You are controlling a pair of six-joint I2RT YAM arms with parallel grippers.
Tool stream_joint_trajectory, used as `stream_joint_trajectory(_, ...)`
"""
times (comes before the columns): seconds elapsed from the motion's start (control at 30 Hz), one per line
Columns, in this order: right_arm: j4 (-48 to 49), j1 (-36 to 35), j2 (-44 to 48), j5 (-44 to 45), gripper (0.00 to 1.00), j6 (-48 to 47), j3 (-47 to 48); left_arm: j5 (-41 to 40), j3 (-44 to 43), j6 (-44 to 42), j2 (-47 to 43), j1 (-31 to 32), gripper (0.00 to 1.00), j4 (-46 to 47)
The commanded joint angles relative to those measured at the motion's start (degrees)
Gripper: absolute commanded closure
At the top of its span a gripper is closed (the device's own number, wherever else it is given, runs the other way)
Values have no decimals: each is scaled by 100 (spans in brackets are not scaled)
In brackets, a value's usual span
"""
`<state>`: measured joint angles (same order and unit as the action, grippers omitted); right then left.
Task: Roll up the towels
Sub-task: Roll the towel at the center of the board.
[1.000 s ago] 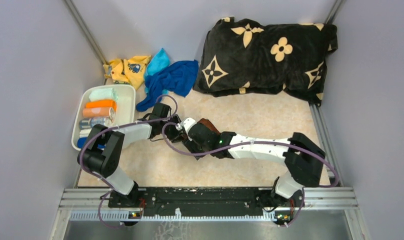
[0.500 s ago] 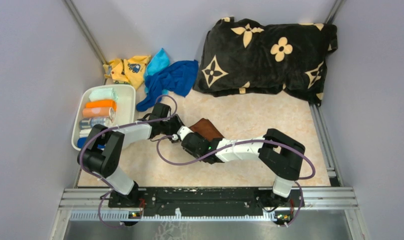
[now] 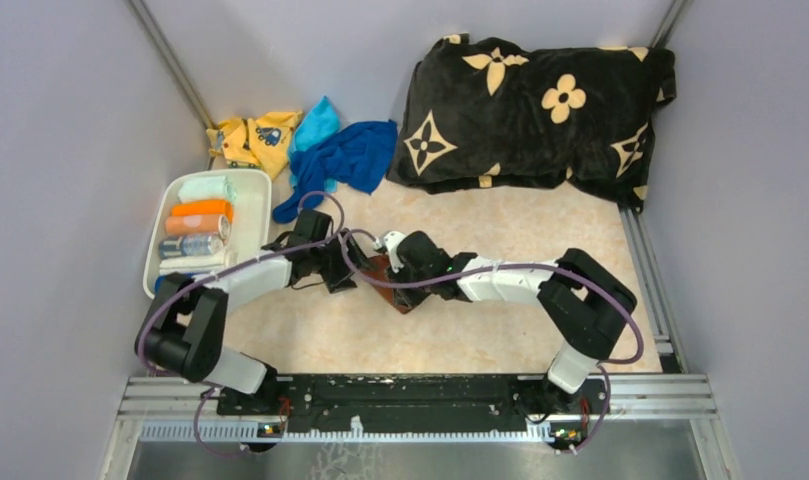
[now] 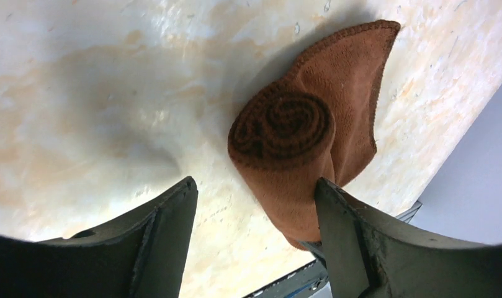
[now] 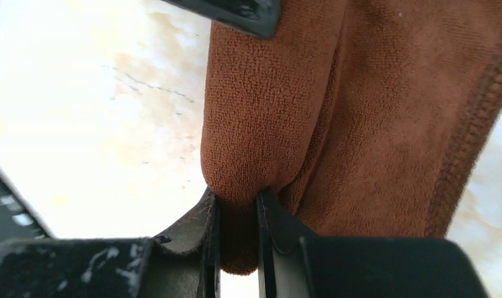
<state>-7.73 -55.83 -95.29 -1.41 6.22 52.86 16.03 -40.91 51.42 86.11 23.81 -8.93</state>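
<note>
The brown towel (image 4: 282,127) lies mid-table, rolled into a tight spiral with a loose tail trailing off it. My left gripper (image 4: 254,181) stands open around the near end of the roll; its right finger (image 4: 341,217) touches the cloth and its left finger is apart from it. My right gripper (image 5: 237,198) is shut on the other end of the brown towel (image 5: 267,112). From above, both grippers meet over the brown towel (image 3: 388,285). The dark blue towel (image 3: 345,160) and the cyan towel (image 3: 315,125) lie crumpled at the back left.
A white bin (image 3: 263,210) at the left holds several rolled cloths. A yellow printed cloth (image 3: 250,138) lies in the back left corner. The big black flowered pillow (image 3: 540,100) fills the back right. Grey walls enclose the table on three sides.
My left gripper has opened wider and shifted slightly toward me. My right gripper has closed onto the end of the brown roll, and the right elbow has swung.
</note>
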Motion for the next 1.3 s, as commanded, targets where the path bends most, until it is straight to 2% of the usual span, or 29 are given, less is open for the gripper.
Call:
stream_joint_trajectory(0.0, 663, 612, -75, -3092, 98, 1045, -384, -299, 191, -162, -637, -62, 24, -561)
stream_joint_trajectory(0.13, 1422, 1185, -568, -4392, 97, 1782, -523, -234, 399, -99, -1075, -69, 23, -696)
stream_joint_trajectory(0.27, 2392, 1631, -932, -5159, 96, 2723, -785, 53, 601, 33, -1278, -70, 22, -384)
stream_joint_trajectory(0.43, 3414, 2008, -1382, -5524, 96, 3665, -1154, 380, 529, 96, -860, -26, 25, 88)
stream_joint_trajectory(0.6, 3188, 2050, -1540, -5381, 93, 3642, -1203, 445, 246, 37, -168, 72, 31, 439)
stream_joint_trajectory(0.7, 2737, 2050, -1273, -4917, 86, 3352, -1178, 397, 134, 35, 149, 96, 34, 453)
stream_joint_trajectory(0.9, 1247, 2010, -53, -3574, 66, 2292, -874, 190, 74, 26, 464, 94, 39, 210)
stream_joint_trajectory(0.97, 727, 1925, 472, -3099, 54, 1940, -702, 114, 74, 9, 492, 97, 40, 150)
stream_joint_trajectory(1.0, 474, 1848, 653, -2812, 52, 1772, -614, 86, 74, 4, 504, 104, 40, 135)
stream_joint_trajectory(1.13, -391, 1286, 1176, -1384, 46, 1121, -211, 55, 57, -8, 574, 107, 40, 103)
stream_joint_trajectory(1.27, -854, 463, 1371, 182, 40, 642, 195, 11, 1, -22, 633, 126, 40, 60)
